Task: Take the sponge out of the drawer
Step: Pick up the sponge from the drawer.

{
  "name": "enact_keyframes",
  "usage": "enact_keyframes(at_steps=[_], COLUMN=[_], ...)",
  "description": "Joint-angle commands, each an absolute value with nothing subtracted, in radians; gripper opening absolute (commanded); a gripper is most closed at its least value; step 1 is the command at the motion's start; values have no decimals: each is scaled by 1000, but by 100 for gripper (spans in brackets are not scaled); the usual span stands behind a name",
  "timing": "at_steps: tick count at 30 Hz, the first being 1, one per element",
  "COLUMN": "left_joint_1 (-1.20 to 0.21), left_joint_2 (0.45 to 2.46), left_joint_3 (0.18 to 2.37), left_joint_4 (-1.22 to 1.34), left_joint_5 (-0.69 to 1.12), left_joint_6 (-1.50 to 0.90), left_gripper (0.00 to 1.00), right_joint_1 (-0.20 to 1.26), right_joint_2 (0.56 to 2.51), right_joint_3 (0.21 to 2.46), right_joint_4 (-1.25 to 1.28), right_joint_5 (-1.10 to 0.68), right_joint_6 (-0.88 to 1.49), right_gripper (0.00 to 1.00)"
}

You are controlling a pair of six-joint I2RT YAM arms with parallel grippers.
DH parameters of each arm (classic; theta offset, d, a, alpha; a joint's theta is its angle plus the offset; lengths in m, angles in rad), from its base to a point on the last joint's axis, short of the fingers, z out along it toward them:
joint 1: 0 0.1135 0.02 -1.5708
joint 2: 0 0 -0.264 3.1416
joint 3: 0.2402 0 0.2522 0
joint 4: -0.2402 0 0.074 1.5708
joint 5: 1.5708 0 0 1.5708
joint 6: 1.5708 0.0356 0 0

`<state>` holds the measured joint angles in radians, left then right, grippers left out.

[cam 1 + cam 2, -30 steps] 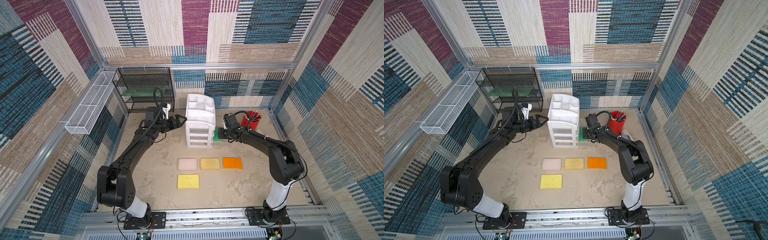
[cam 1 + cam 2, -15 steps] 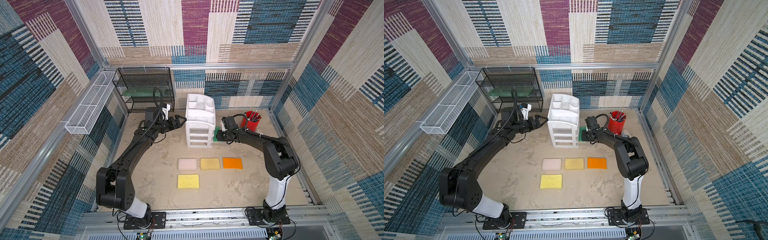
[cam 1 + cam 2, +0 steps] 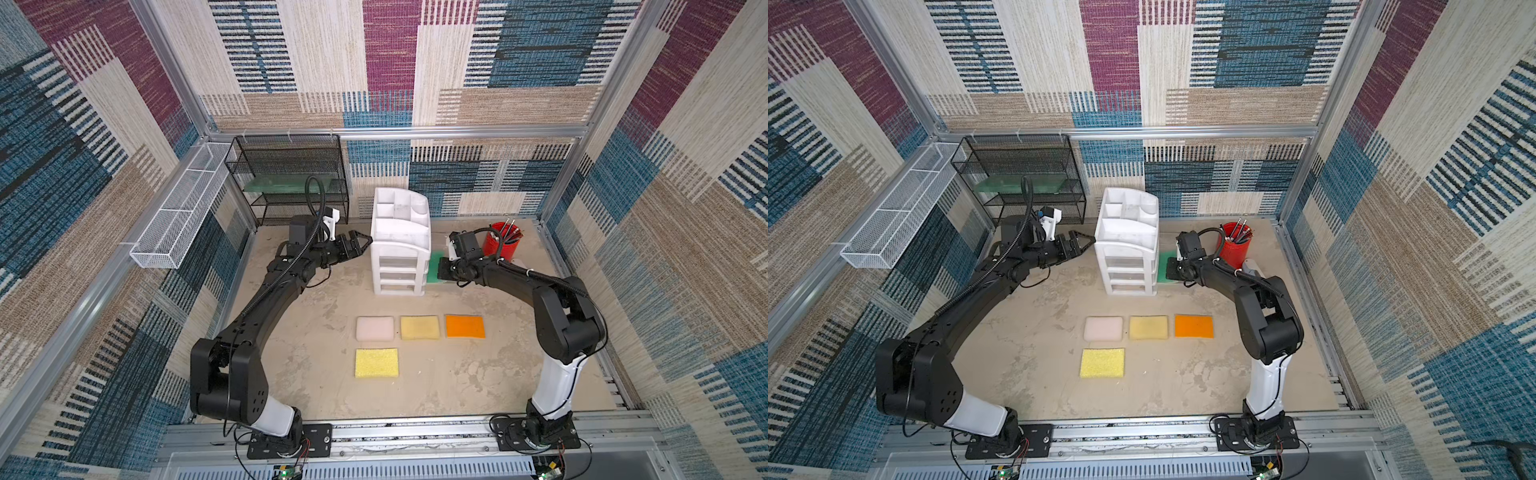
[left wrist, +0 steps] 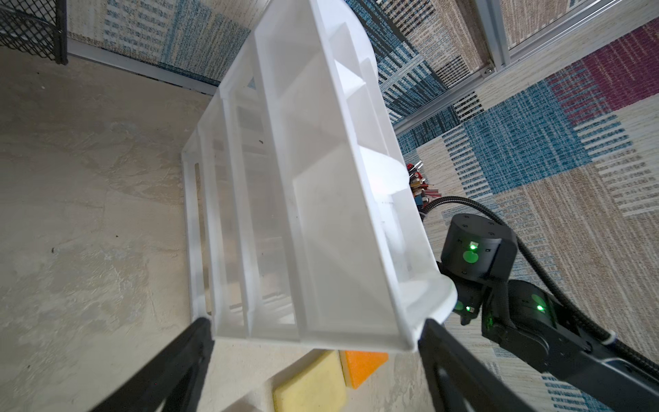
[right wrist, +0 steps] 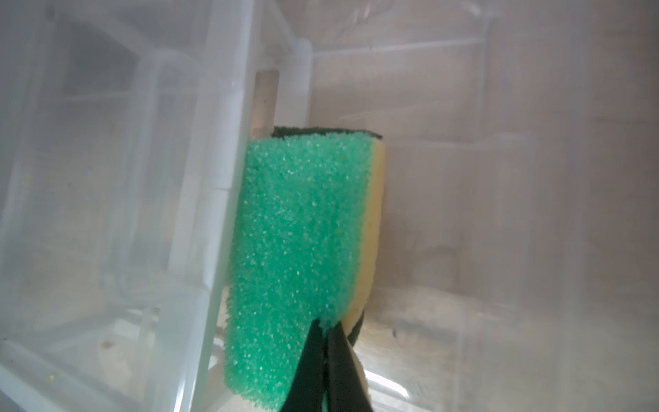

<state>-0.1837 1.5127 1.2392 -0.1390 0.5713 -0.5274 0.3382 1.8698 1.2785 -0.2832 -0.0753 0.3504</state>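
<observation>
Four loose sponges (image 3: 419,327) lying in front of the tower (image 3: 400,266), well apart, untouched (not the target, by position). Right gripper (image 5: 323,333) clamped thin on the near edge of the green sponge (image 5: 299,249), right of the tower, sponge partly inside a translucent drawer (image 5: 221,199); grip placed for pulling out. Left gripper (image 3: 358,246) spread wide against the tower's left side, likely bracing it.

green and yellow sponge (image 5: 299,257), white drawer (image 3: 401,245), red cup (image 3: 500,245)
</observation>
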Motion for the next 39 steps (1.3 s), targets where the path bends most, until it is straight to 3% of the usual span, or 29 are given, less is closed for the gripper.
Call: enact_keyframes(at_steps=[1, 10, 20, 28, 35, 39], left_joint_1=[-183, -181, -186, -226, -270, -294], left_joint_2=[1495, 1411, 1353, 1387, 1405, 1407], left_joint_3=[1233, 1229, 1275, 1297, 1307, 1317], left_joint_4=[-133, -152, -192, -258, -297, -346], left_joint_5=[545, 524, 824, 955, 1005, 1003], left_joint_6=[-501, -467, -388, -297, -240, -192], left_gripper=[93, 93, 94, 92, 89, 81], right_joint_1=[331, 316, 466, 561, 602, 602], right_joint_2=[1805, 1624, 1363, 1338, 1395, 1400], right_joint_3=[1273, 1277, 1241, 1274, 1334, 1345], right_joint_4=[-284, -354, -347, -425, -487, -489], right_joint_5=[24, 75, -224, -459, -455, -446], right_joint_6=[343, 268, -103, -235, -267, -273], right_gripper=[0, 0, 2, 0, 2, 2])
